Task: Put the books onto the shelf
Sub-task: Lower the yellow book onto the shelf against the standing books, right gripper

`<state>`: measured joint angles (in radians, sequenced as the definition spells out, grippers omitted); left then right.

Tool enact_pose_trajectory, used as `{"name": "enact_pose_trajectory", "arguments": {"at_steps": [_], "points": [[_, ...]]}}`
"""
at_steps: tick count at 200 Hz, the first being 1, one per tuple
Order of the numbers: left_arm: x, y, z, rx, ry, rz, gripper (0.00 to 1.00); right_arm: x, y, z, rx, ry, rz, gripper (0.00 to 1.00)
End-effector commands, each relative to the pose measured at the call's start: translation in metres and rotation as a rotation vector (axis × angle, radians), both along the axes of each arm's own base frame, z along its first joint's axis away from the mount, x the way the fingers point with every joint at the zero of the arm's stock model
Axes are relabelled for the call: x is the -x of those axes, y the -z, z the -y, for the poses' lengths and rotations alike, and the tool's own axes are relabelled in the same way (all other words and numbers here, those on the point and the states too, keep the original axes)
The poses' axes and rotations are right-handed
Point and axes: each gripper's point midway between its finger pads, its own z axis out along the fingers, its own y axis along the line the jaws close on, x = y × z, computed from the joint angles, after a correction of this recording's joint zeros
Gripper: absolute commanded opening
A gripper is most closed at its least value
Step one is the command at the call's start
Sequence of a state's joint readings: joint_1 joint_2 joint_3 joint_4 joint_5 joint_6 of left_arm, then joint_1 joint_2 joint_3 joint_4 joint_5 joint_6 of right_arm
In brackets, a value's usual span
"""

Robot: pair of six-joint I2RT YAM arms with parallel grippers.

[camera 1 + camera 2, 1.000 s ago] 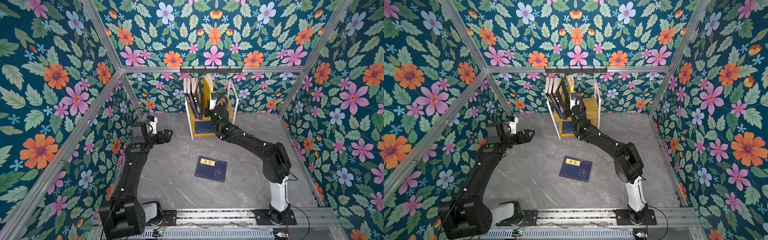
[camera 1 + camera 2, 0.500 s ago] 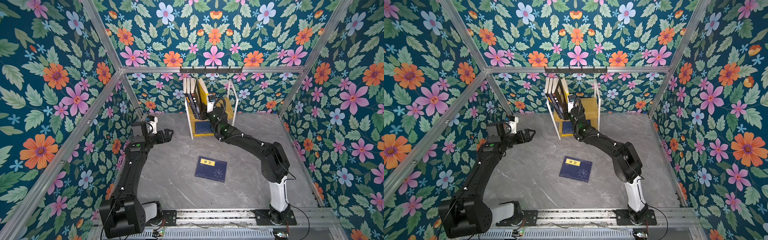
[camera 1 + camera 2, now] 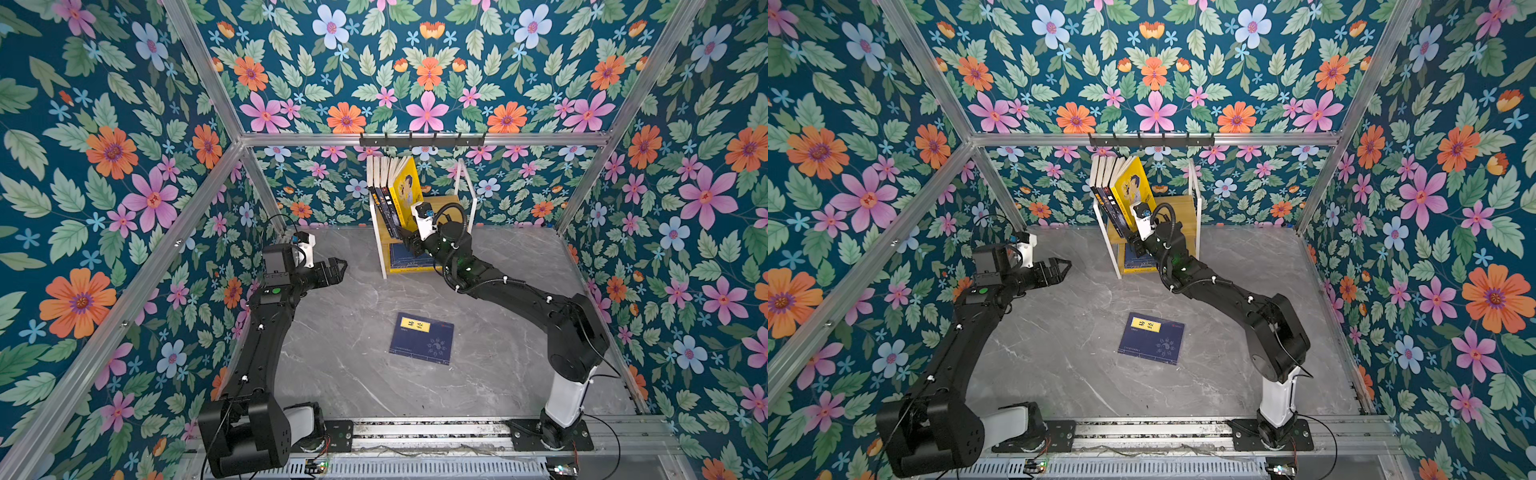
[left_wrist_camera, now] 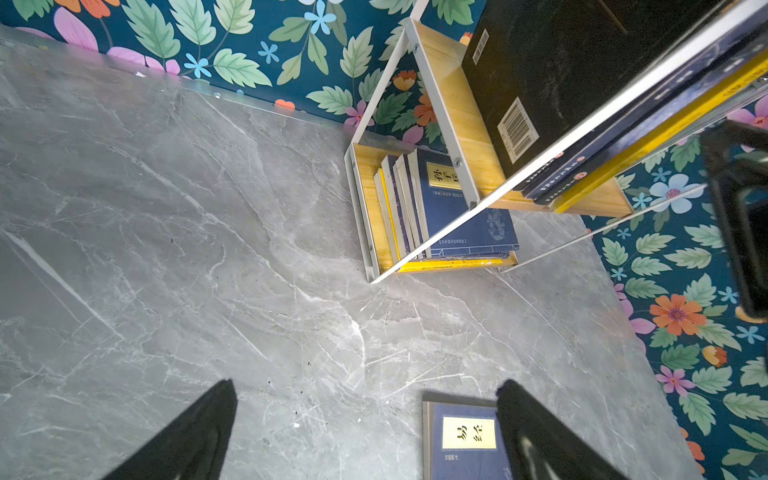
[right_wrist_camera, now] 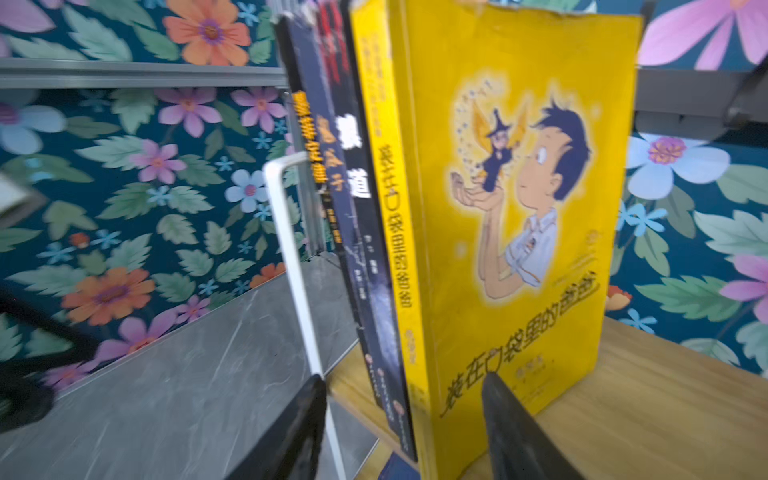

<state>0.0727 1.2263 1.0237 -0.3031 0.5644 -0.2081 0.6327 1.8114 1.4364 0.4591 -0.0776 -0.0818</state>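
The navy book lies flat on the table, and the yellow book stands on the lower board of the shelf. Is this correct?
Not the lower board: the yellow book stands on the upper board of the shelf, as both top views show. The navy book does lie flat on the table.

In both top views the light is bright and even and the detail is sharp. My arms throw only faint, soft shadows on the grey table (image 3: 353, 386). The wide lens splays the wallpaper (image 3: 851, 187) walls outward toward the edges. My left wrist view is crisp at mid-distance, with a pale sheen washing part of the table; my left tool (image 4: 365, 388) shows black and soft-edged. My right wrist view is smeared all over: the yellow book (image 5: 519, 208) is fuzzy and my right tool (image 5: 403, 378) is out of focus.
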Motion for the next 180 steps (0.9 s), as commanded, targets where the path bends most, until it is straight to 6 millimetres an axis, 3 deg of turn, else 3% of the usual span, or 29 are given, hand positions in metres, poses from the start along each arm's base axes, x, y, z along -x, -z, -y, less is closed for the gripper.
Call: {"name": "enact_pose_trajectory", "arguments": {"at_steps": [1, 27, 52, 89, 180], "points": [[-0.001, -0.007, 0.002, 0.010, 0.011, 0.023, 1.00, 0.023, -0.001, 0.002, 0.005, -0.186, -0.036, 0.69], [-0.003, -0.002, 0.000, 0.006, 0.002, 0.019, 1.00, 0.016, 0.012, 0.020, -0.002, -0.254, -0.108, 0.84], [-0.002, -0.006, 0.000, 0.014, 0.005, 0.023, 1.00, 0.007, 0.028, 0.022, 0.022, -0.312, -0.165, 0.98], [-0.001, -0.007, -0.001, 0.014, 0.003, 0.023, 1.00, -0.008, 0.048, 0.012, 0.023, -0.416, -0.188, 0.98], [-0.003, -0.004, -0.006, 0.013, -0.013, 0.016, 1.00, -0.053, 0.065, -0.002, -0.059, -0.543, -0.272, 0.89]]}}
